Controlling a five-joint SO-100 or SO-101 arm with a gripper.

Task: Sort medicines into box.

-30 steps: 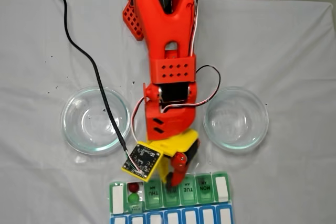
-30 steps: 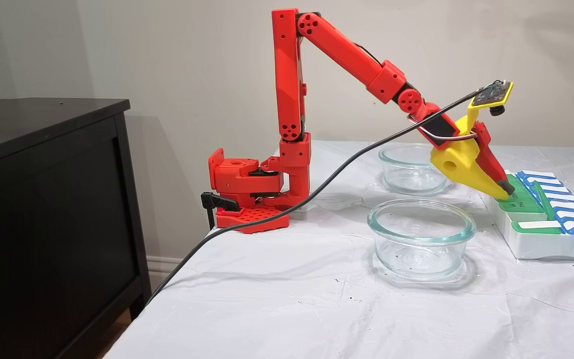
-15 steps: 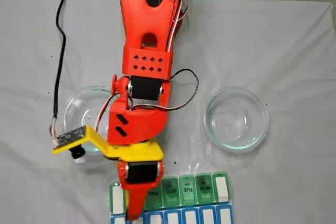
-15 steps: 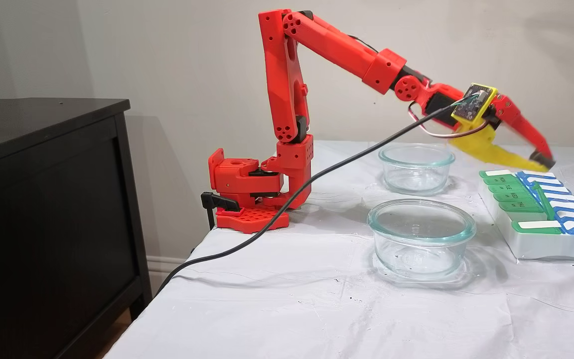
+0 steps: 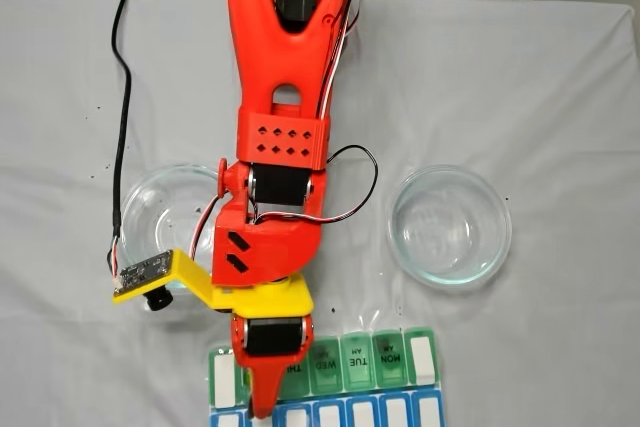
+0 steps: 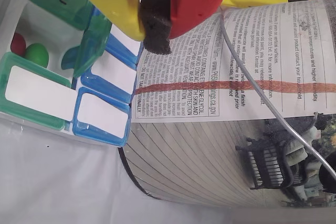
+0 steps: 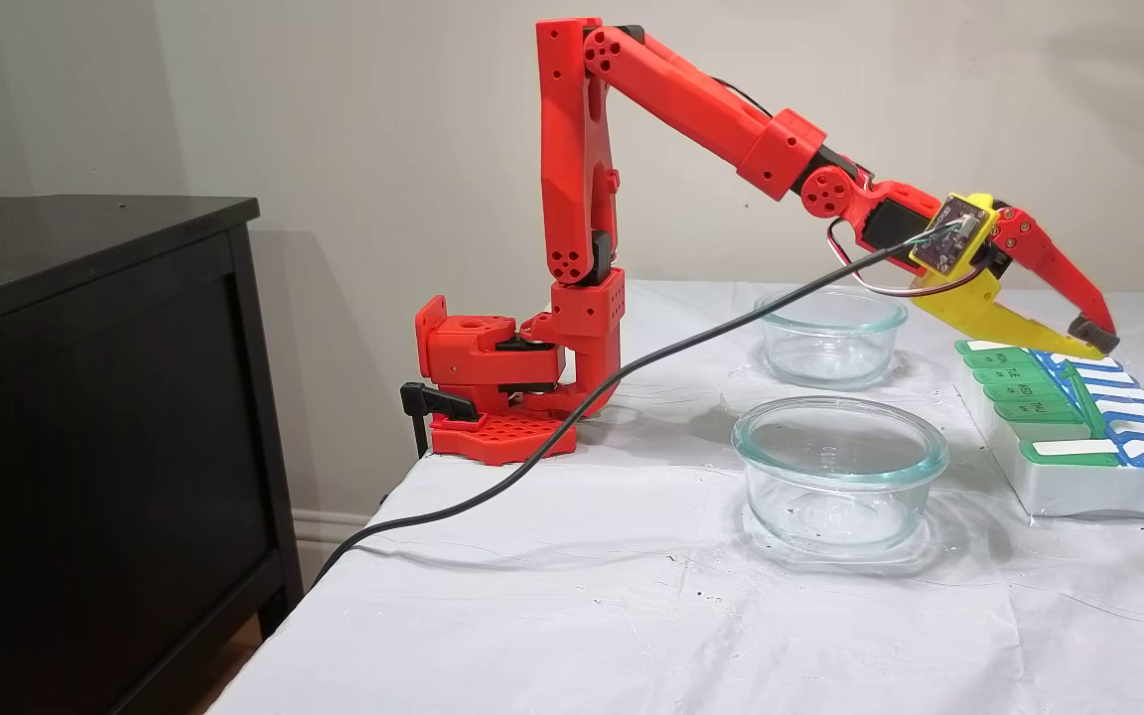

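We are hovering our hand, closed on nothing, over the box at the surface's edge. A red medicine and green one are sitting in the open compartment; dipping could snag the raised lid.

Probably a home, dark wooden cabinet, cloth-covered table

pill organizer: 1 | glass dishes: 2 | red ball: 1 | green ball: 1 | printed cylinder: 1
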